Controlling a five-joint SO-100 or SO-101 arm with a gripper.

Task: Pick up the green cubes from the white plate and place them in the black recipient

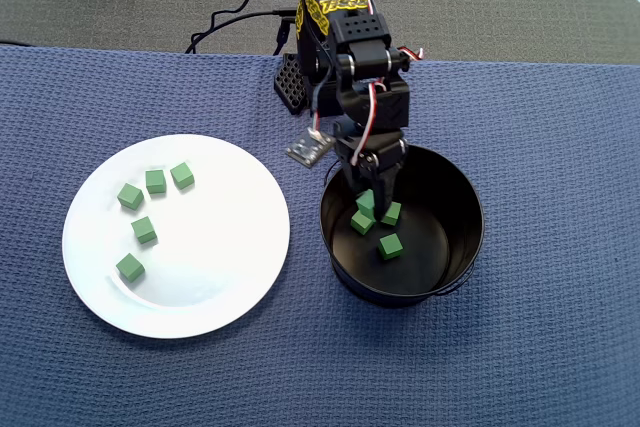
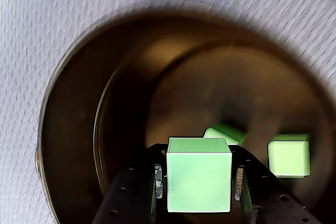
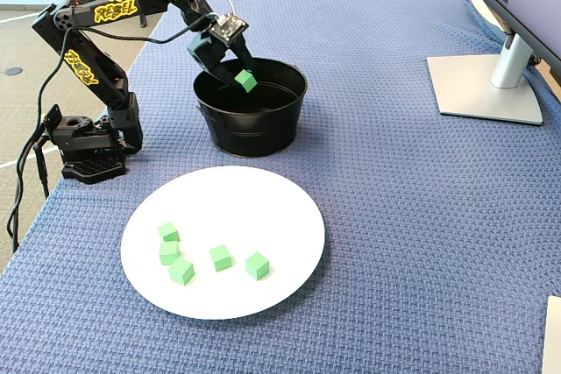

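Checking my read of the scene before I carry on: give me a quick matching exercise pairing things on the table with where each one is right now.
Things:
1. gripper
2. held green cube
3. white plate
4. monitor stand

Places or states:
A. carries five green cubes
B. on the blue cloth, far from the black pot
C. clamped between the two fingers
D. hanging over the pot's opening

Pairs: 1-D, 2-C, 3-A, 4-B
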